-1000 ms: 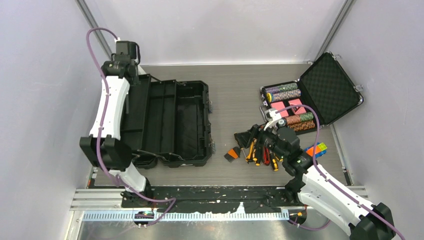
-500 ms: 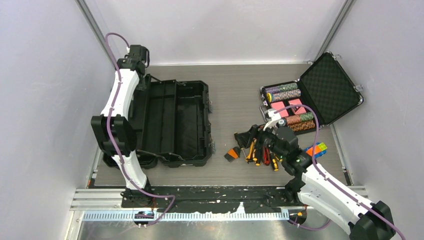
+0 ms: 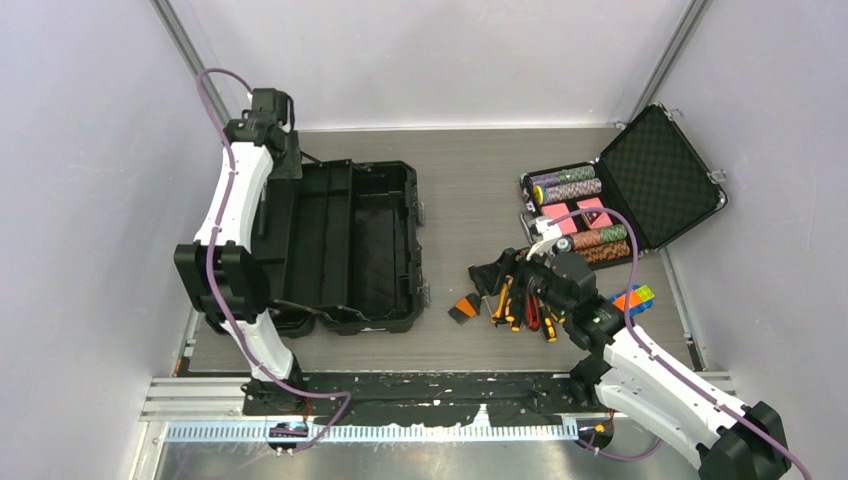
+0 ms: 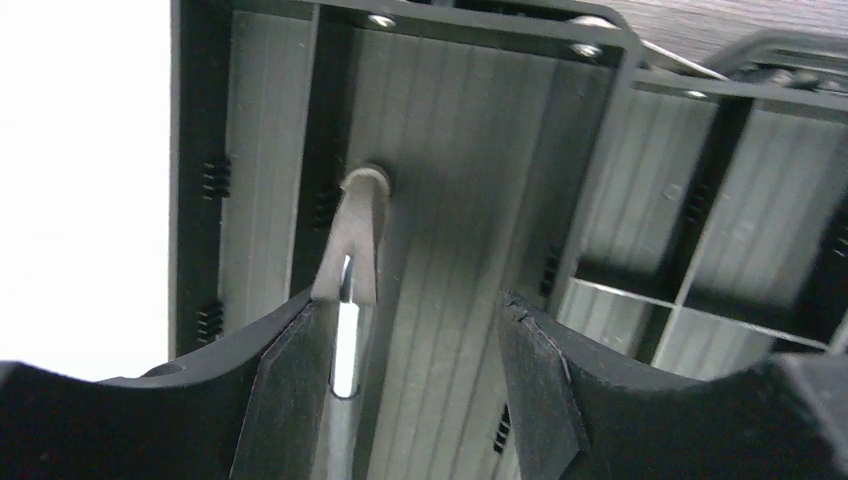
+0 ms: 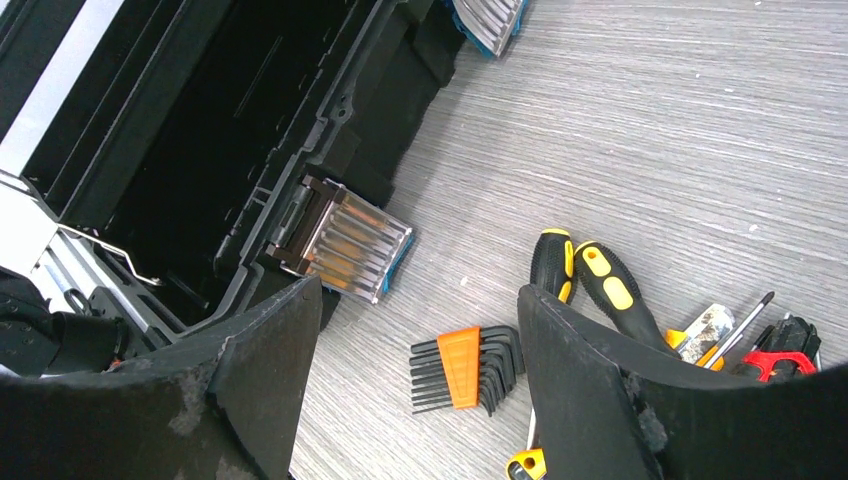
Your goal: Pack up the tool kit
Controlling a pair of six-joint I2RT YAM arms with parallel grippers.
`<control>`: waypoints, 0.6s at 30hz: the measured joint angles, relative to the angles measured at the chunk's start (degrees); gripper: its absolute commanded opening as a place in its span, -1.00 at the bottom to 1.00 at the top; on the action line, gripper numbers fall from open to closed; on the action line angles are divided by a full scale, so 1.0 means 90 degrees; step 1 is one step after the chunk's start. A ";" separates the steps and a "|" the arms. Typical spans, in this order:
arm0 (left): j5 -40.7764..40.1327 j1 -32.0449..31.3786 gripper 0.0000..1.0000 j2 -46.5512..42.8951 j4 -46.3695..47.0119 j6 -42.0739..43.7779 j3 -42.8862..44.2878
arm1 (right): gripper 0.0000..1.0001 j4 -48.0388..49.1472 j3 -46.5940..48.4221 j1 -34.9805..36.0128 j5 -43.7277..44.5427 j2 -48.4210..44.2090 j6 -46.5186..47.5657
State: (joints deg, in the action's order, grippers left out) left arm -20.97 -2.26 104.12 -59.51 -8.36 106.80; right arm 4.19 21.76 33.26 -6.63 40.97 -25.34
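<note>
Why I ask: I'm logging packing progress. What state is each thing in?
toolbox: open, lid laid back.
blue latch: unfastened.
poker chip case: open, chips inside.
screwdrivers: loose on the table, unpacked.
left gripper: jaws open, over the fold-out tray, holding nothing.
right gripper: jaws open, empty, above the screwdrivers.

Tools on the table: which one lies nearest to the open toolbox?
The hex key set in the orange holder. It lies apart from the screwdrivers, on the toolbox side.
</note>
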 measured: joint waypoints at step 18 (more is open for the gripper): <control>0.0923 0.0017 0.22 -0.1035 0.0619 -0.0350 -0.0962 | 0.53 -0.0272 0.0058 -0.0012 0.0024 -0.0151 0.0002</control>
State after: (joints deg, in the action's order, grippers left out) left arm -12.67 -2.11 94.80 -53.93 -11.51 98.15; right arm 1.74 22.28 33.15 -6.42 39.62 -25.32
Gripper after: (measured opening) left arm 0.602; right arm 0.766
